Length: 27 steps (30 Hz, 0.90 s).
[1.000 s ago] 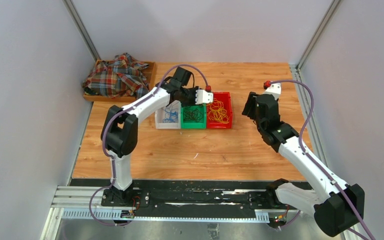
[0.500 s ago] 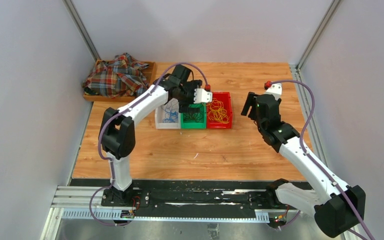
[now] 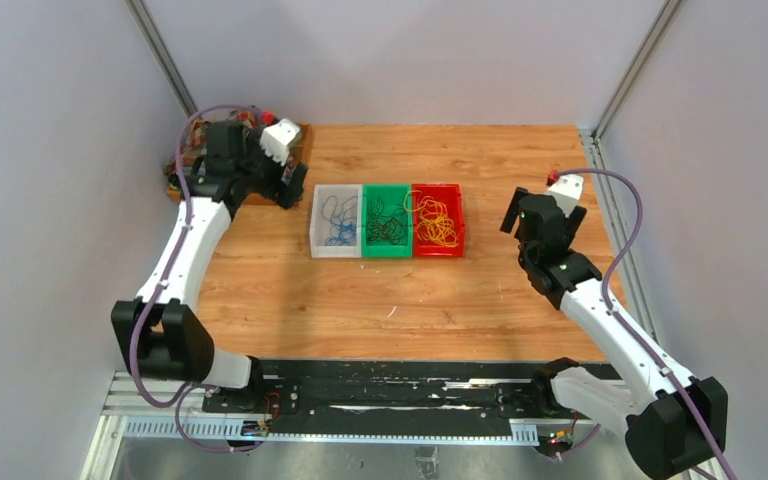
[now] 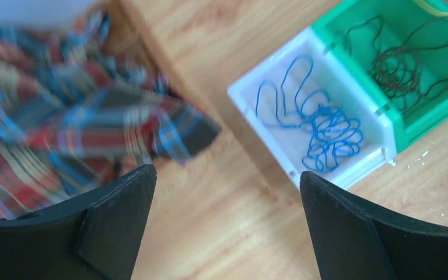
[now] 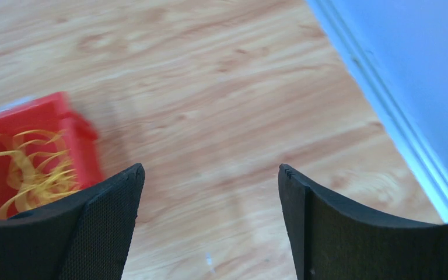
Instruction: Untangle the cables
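Note:
The cables lie sorted in three bins at mid-table. Blue cables fill the white bin. Black cables are in the green bin, and yellow cables are in the red bin. My left gripper hangs open and empty over bare wood, left of the white bin and beside the plaid cloth. My right gripper is open and empty over wood, right of the red bin.
A crumpled plaid cloth lies on a wooden tray at the back left corner, partly under my left arm. A small pale scrap sits on the wood in front of the bins. A metal rail edges the table's right side.
My left arm swung from above the bins to the far left by the cloth, and its jaws opened. My right arm drew back to the right as its jaws spread wider.

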Tool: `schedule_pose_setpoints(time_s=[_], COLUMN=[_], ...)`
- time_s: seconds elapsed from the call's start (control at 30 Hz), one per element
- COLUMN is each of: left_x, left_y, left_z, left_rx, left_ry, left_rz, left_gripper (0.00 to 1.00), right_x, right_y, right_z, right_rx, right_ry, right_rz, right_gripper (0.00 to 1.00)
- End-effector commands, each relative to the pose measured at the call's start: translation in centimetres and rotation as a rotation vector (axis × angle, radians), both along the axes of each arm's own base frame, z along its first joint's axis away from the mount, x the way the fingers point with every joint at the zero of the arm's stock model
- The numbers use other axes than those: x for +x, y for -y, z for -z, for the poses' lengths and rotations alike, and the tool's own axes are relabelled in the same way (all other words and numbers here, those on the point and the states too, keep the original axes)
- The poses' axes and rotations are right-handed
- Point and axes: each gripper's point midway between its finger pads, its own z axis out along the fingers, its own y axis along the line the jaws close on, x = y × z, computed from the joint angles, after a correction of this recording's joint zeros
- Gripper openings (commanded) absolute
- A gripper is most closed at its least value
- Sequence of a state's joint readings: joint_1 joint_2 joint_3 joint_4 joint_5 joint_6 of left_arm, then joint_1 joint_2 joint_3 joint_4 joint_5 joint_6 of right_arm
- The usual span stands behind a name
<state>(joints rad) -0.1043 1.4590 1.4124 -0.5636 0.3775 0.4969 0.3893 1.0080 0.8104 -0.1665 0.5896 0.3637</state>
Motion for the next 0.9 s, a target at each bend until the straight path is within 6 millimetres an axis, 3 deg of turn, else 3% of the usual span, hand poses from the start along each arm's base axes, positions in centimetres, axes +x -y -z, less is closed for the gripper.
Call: schedule_pose_setpoints(time_s=[0.0,0.1,0.17,0.43,0.6,0.87], left_x=[-1.3,-2.6,-3.1,-4.2,-3.5,-4.8], left_y=[-3.3,-4.9,-5.8,-7.2,-7.6,-7.6], left_z=[4.7,9.3,11.4,15.4,15.4,14.5], left_rx=[-0.16,-0.195,-0.196,-0.228,-0.281,-0.361], left_ry=[-0.049,-0.051,0.004,0.191,0.177,0.338], left_rz=[-0.204,-0.28,-0.315,-0.404,-0.473,-0.484], left_gripper=[0.98,0.98,0.98,0.98,0.98,0.98], right_x=[-2.4,-3.9,-4.8,-5.2,-4.8,-2.3], right_y=[7.4,10.7,12.3,15.6,16.3,15.4], right_z=[1.8,4.2,5.4,9.4,12.8,13.7], right_rx=[-0.127,-0.184,-0.22,-0.204,-0.157,-0.137], right_ry=[0.012,0.026,0.021,-0.032,-0.068,-0.038], right_rz=[0.339,0.484,0.558,0.654,0.637,0.518], right_gripper=[0.84,0.84,0.84,0.84,0.84,0.84])
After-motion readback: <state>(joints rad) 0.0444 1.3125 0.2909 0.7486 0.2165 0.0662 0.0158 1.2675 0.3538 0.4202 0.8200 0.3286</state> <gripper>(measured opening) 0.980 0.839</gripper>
